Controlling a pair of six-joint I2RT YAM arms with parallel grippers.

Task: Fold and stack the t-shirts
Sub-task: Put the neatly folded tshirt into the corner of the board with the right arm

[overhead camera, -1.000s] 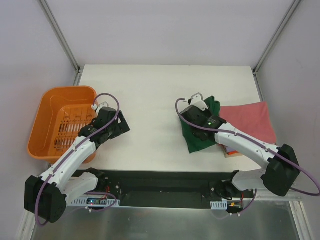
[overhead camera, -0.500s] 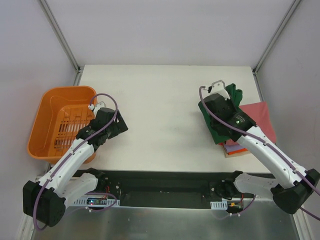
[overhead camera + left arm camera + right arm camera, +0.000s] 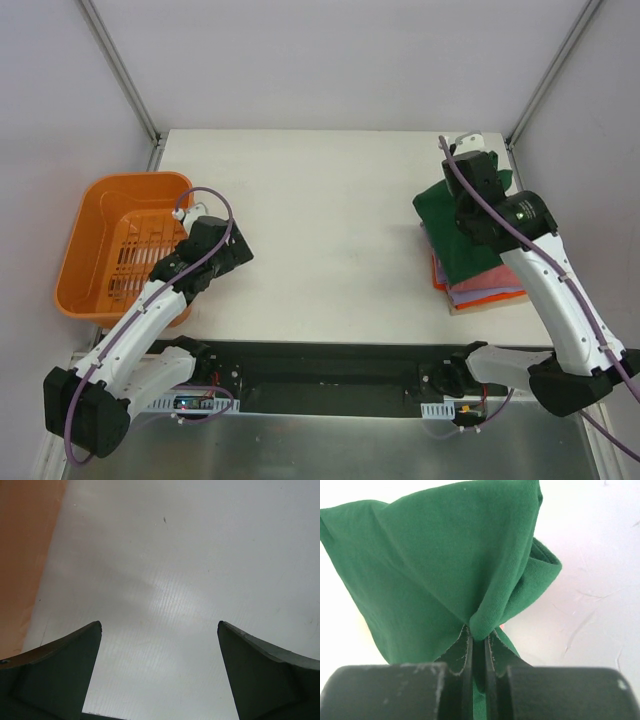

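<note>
While the jaws of my right gripper are clamping a bunched fold of the dark green t-shirt, it is draping over the stack of folded t-shirts at the right edge of the tabletop. I am judging that only release and squaring remain. My left gripper is hovering, jaws apart.

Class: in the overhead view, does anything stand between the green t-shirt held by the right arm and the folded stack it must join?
Nothing visible does. The right gripper has its jaws shut on the green t-shirt, which drapes over the folded stack. The orange basket sits far left.
</note>
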